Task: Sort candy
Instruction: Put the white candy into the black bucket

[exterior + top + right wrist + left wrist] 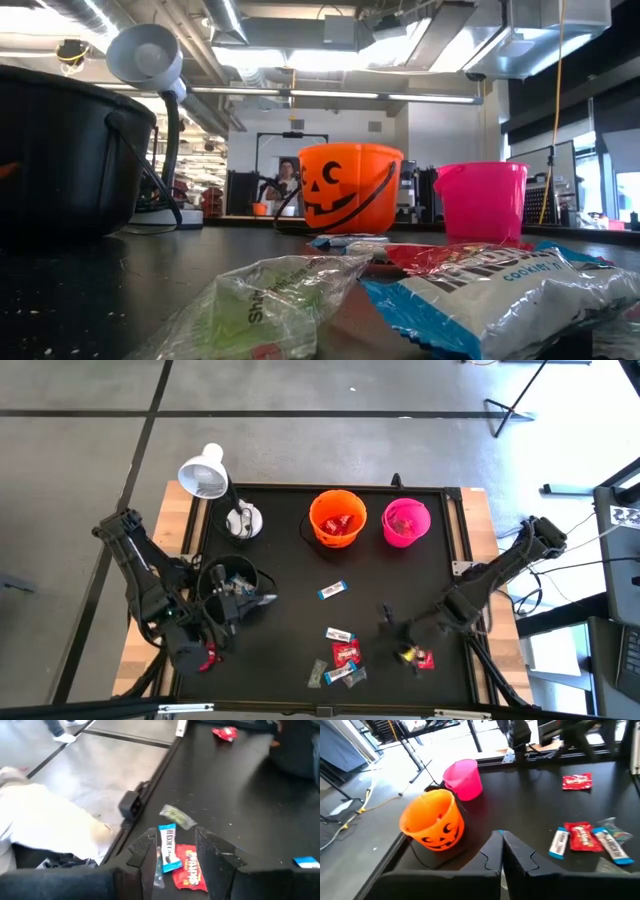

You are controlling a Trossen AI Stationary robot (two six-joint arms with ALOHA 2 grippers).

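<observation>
Candy lies on the black table top. One blue-and-white sweet lies alone; a cluster of red, blue-and-white and silvery ones lies near the front edge, and a red one under my right arm. My left gripper is shut beside the black bucket; a blue sliver peeks past the fingertips. My right gripper is open to the right of the cluster. Between its fingers I see a blue-and-white sweet and a red one lying on the table.
The orange pumpkin bucket, with red sweets inside, and the pink bucket stand at the table's far side. A white lamp stands at the far left. Another red sweet lies near the black bucket. A blurred white shape shows beyond the table's edge.
</observation>
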